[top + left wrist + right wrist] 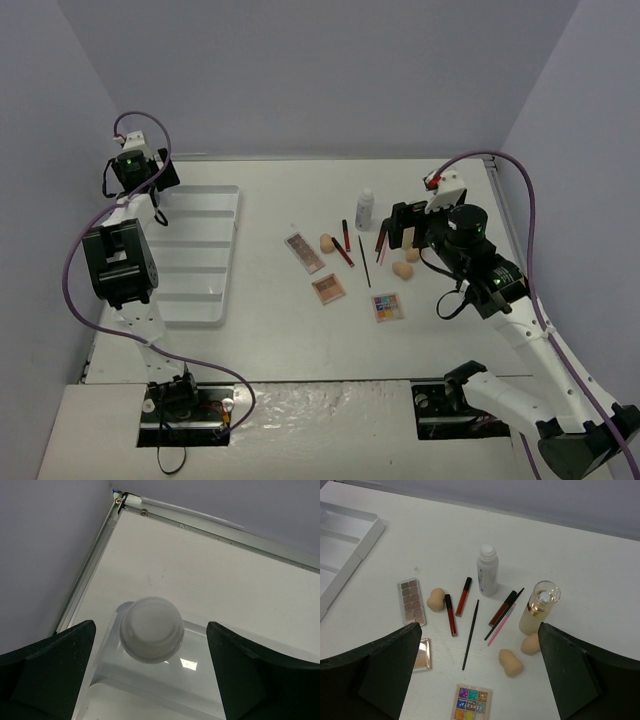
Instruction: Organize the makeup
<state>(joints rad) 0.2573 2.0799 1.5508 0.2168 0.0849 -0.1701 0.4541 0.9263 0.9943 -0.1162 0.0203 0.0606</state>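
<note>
Though the white bottle carries print (dark lines), none is legible

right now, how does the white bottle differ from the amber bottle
The white bottle has a white cap and pale body; the amber bottle has a clear cap and golden liquid. A peach sponge lies by the amber bottle, none by the white bottle. Both stand upright.

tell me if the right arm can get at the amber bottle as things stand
Probably yes. The right hand hangs open close to the amber bottle, which stands upright with nothing above it. A sponge by its base and pencils beside it could get nudged.
</note>
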